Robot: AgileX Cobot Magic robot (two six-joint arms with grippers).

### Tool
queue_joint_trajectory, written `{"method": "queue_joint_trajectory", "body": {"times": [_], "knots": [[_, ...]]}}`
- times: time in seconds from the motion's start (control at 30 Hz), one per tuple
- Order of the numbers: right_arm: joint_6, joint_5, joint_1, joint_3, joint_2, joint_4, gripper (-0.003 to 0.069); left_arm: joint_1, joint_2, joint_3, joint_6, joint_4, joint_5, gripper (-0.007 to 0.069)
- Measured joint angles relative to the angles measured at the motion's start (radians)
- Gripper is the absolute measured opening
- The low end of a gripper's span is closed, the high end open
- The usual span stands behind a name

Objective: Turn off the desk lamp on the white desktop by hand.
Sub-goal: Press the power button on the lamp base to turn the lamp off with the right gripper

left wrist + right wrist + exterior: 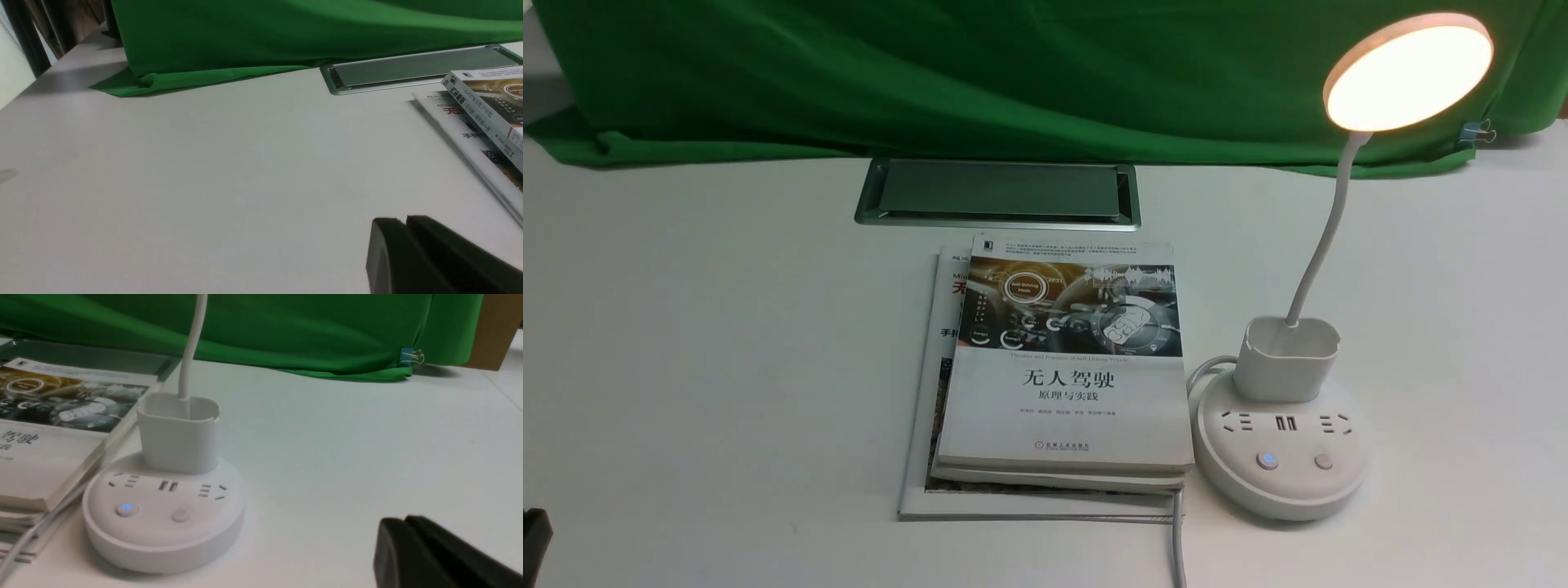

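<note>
My left fingers: the left gripper (405,228) has its two dark tips together, with nothing between them.
My right fingers: the right gripper (403,524) has its tips together too, also holding nothing.
My left arm: a dark piece of it (534,543) enters the front view's near corner, to the left of the book stack (1066,367) and nearer me.
Desk lamp: the desk lamp (1282,441) stands on the white desktop (727,343), just right of the book stack, its neck bending up to a glowing disc head (1413,73).
Buttons: the left one (1267,461) shines blue; the other (1324,461) is pale.
Cable: the grey cable (1178,539) comes out on my side of the book stack.
Hatch: the metal hatch (1001,189) lies just beyond the book stack, near the green cloth (1013,82).
Front view only: the lamp's lit head.
Left wrist view only: the printed spine (482,112) of the upper book.
Right wrist view: lamp base and lower neck, plus more of a brown panel (492,330) beside the cloth.
</note>
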Motion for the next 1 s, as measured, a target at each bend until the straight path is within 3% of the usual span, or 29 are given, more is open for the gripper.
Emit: {"method": "queue_joint_trajectory", "body": {"times": [0.17,0.27,0.33,0.43,0.6,0.73,0.87,0.9,1.0], "knots": [[0.057,-0.053,0.0,0.0,0.0,0.026,0.0055,0.0,0.0,0.0,0.0,0.0,0.0,0.002],[0.213,-0.14,0.0,0.0,0.0,0.068,0.0055,0.0,0.0,0.0,0.0,0.0,0.0,0.002],[0.405,-0.224,0.0,0.0,0.0,0.085,0.0055,0.0,0.0,0.0,0.0,0.0,0.0,0.002],[0.525,-0.287,0.0,0.0,0.0,0.094,0.0055,0.0,0.0,0.0,0.0,0.0,0.0,0.002],[0.569,-0.34,0.0,-0.003,0.0,0.097,0.0055,0.0,0.0,0.0,0.0,0.0,0.0,0.002],[0.472,-0.069,0.011,-0.167,0.115,0.098,0.0059,0.0,0.0,0.0,0.0,0.0,0.0,0.002],[0.286,0.201,0.036,-0.404,0.343,0.097,0.0052,0.0,0.0,0.0,0.0,0.0,0.0,0.002],[0.208,0.338,0.042,-0.528,0.485,0.095,0.0047,0.0,0.0,0.0,0.0,0.0,0.0,0.002],[0.136,0.522,0.042,-0.67,0.687,0.094,0.0044,0.0,0.0,0.0,0.0,0.0,0.0,0.002]]}}
